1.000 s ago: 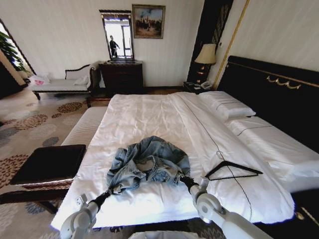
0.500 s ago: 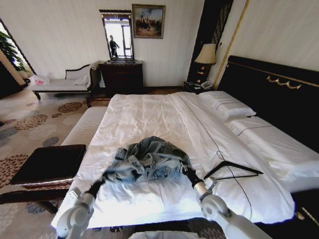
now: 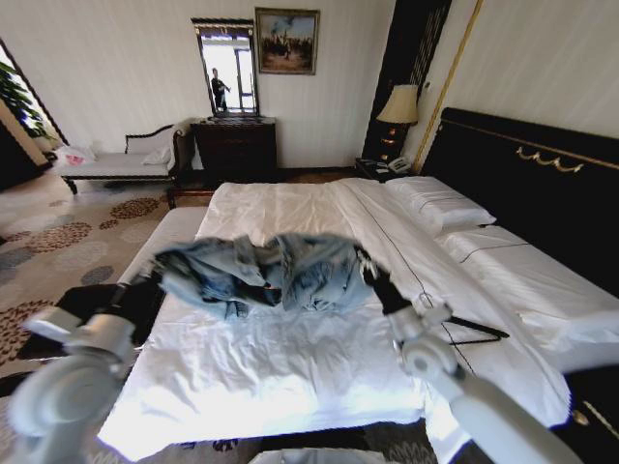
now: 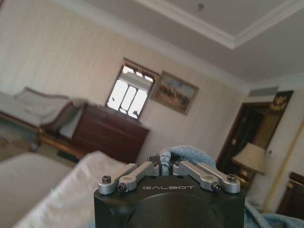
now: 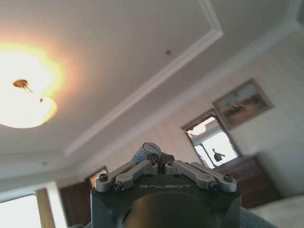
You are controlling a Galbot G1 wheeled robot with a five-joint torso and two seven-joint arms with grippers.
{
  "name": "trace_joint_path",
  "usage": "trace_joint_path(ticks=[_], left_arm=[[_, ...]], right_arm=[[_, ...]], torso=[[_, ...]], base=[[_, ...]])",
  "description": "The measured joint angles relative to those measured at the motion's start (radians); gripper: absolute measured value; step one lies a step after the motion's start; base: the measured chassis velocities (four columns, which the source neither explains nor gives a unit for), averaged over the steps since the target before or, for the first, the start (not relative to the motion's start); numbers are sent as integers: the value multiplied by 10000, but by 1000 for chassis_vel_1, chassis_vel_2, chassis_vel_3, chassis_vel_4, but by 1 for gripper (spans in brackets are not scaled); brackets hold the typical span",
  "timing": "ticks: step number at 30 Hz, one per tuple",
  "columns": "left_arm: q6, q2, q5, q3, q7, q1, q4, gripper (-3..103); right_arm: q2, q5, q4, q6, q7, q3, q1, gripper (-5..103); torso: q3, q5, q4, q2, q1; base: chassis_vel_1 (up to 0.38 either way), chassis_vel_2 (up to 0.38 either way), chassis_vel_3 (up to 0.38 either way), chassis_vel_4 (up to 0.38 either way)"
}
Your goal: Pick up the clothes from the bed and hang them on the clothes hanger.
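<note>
Now | both pincers (image 3: 160, 275) (image 3: 366, 266) clamp jacket (image 3: 280, 271) above bed (image 3: 290, 358) | hanger (image 3: 479, 333) beside right arm

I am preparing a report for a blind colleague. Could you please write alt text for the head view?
Both arms hold a light-blue denim jacket stretched in the air above a wide white bed, the left gripper at one end and the right gripper at the other. A black clothes hanger lies on the sheet beside the right arm.
</note>
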Motion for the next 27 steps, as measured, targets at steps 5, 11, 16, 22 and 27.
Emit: trace_joint_path(ticks=[5, 11, 16, 22, 27], left_arm=[[77, 647, -1346, -1563, -410, 40, -713, 7], [81, 531, -3050, -3192, -429, 931, -896, 7], [-74, 238, -3412, -3587, -25, 1404, -872, 7], [-176, 235, -3711, -3631, -51, 1488, -844, 7], [-188, 899, -2981, -3513, -47, 1118, -824, 7]], right_arm=[[-315, 959, 625, -50, 64, -119, 1157, 2], [-1035, 1375, 2285, -147, 14, 1597, 363, 2], [-1068, 1105, 3826, -216, 417, 2933, -1286, 2], [-794, 808, 4072, -388, 771, 3318, -2087, 2], [-812, 485, 3784, -469, 799, 2979, -1828, 2]], torso=[[0, -1, -2, 0, 3], [-2, 0, -7, 1, -2], [-4, -2, -8, 3, -4], [-4, 2, -9, 3, -5], [-3, -3, -7, 3, -3]], base=[[0, 0, 0, 0], [0, 0, 0, 0], [0, 0, 0, 0], [0, 0, 0, 0], [0, 0, 0, 0]])
